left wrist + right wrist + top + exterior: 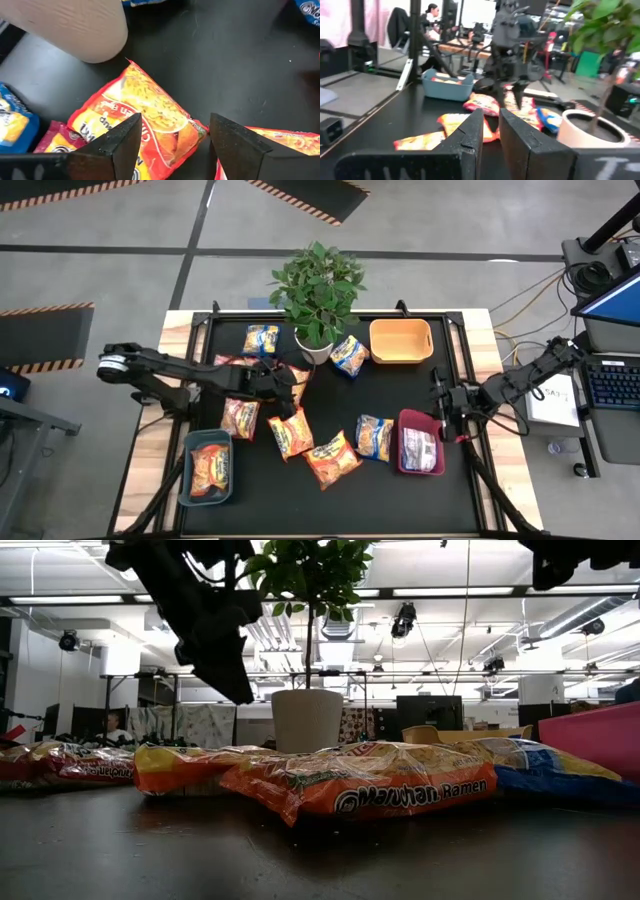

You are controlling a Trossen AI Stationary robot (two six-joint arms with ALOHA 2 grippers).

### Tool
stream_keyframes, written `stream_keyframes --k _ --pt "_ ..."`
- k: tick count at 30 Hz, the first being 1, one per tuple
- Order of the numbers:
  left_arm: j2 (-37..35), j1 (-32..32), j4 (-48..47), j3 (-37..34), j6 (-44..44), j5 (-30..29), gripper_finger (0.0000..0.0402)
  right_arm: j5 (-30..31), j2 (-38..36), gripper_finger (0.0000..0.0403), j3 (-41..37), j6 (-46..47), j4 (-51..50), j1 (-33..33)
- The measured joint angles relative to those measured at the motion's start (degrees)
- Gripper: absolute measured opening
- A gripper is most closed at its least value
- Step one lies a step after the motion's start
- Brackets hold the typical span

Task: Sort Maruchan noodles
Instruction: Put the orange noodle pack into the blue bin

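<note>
Several Maruchan packets lie flat on the black table (pixel 455 490): orange ones (pixel 290 432) (pixel 332 458) (pixel 240 418), blue-and-yellow ones (pixel 262 338) (pixel 350 355) (pixel 375 437), and a red-pink one (pixel 226 362). My left gripper (pixel 175 140) is open and hovers above an orange packet (pixel 150 107) beside the white plant pot (pixel 75 25), one finger over the packet's middle and the other just past its corner, clear of the table in the low view (pixel 235 680). My right gripper (pixel 491 125) waits near the table's right edge (pixel 440 405), its fingers close together and holding nothing.
A grey-blue bin (pixel 188 480) at the near left holds an orange packet (pixel 210 468). A red bin (pixel 403 442) at the near right holds a packet (pixel 420 448). An orange bin (pixel 400 340) sits at the far right. The potted plant (pixel 315 290) stands at far centre.
</note>
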Motion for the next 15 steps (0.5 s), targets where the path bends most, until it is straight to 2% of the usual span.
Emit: stream_keyframes --k 8,15 --pt "4.6 -0.2 1.4 0.0 -4.7 -7.4 0.0206 0.1 -0.3 0.0052 0.0 -0.8 2.5 0.0" --pt "8.0 -0.2 1.9 0.0 -6.5 -9.1 0.0189 0.1 -0.3 0.0052 0.1 -1.0 2.5 0.0"
